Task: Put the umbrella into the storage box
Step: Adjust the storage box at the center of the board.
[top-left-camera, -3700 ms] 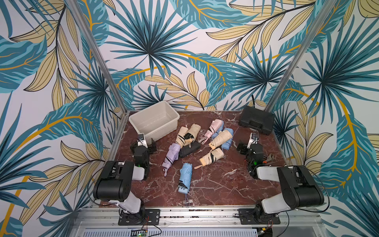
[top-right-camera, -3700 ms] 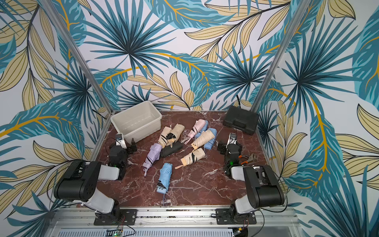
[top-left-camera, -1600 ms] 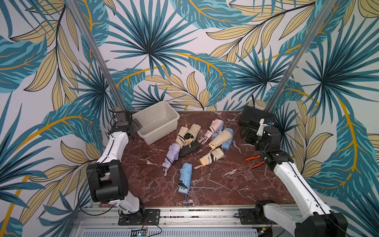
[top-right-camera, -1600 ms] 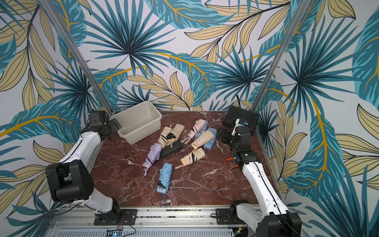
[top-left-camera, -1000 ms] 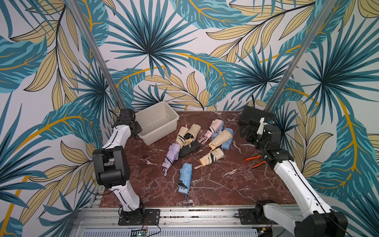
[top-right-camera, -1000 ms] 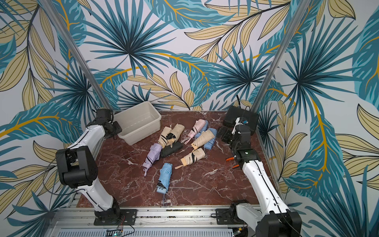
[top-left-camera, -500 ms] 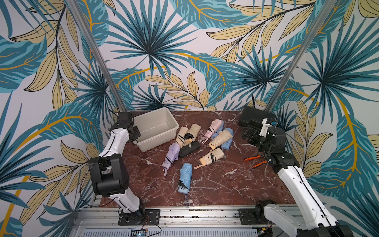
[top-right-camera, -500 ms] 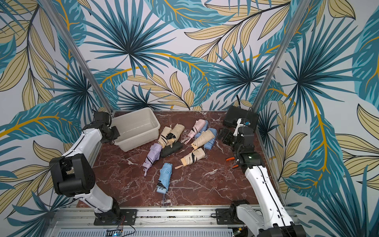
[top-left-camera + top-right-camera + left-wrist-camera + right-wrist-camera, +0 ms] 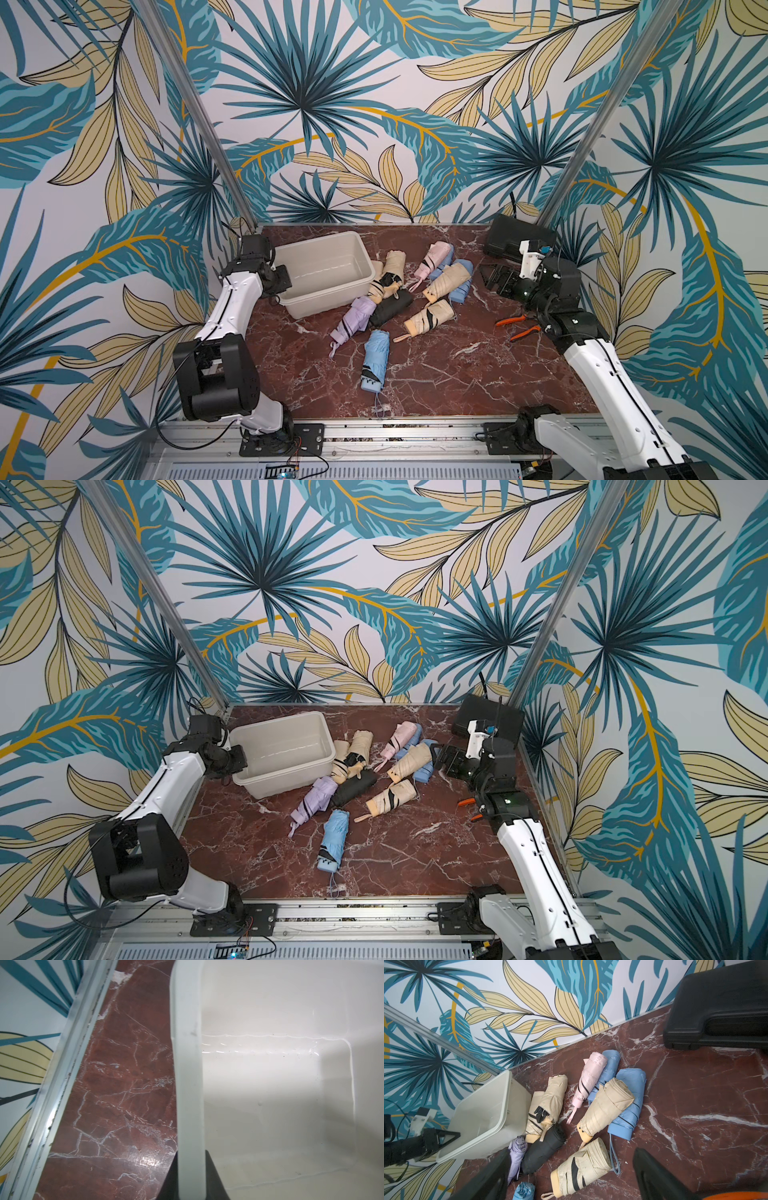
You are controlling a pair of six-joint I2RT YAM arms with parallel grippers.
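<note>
Left wrist view: left gripper [image 9: 191,1176] clenched on the rolled rim of the storage box [image 9: 270,1088], one dark finger outside the wall, one inside. Box floor bare; no umbrella in it. Cannot tell whether the box sits flat on the marble table [image 9: 124,1095] or is tipped a little.

In a top view the box stands at the far left of the table. Its right corner is just beside a beige pair [image 9: 384,272] of folded umbrellas, probably touching. The lilac umbrella [image 9: 357,316] and black umbrella [image 9: 388,307] lie close by.

Right wrist view: right gripper [image 9: 571,1153] spread wide, holding nothing. The strapped beige umbrella [image 9: 583,1165] shows between its fingers. Both top views put the gripper to the right of the pile, near the blue umbrella [image 9: 631,1101].

Judgement: the step in hand is the left arm shifting the box toward the umbrella pile while the right gripper stays empty.

How to load an umbrella well afterwards:
- Take the strapped beige one. It lies apart from the stacked ones, so nothing else should lift with it.
- Set the jaws across the middle of the roll, clear of the wrist loop at its end.
- Hold the box firm and level so it cannot skid when the load arrives.
- Carry high enough to clear the rim, then let go low inside.
- Mind the orange pliers [image 9: 515,326] beside the right arm.
</note>
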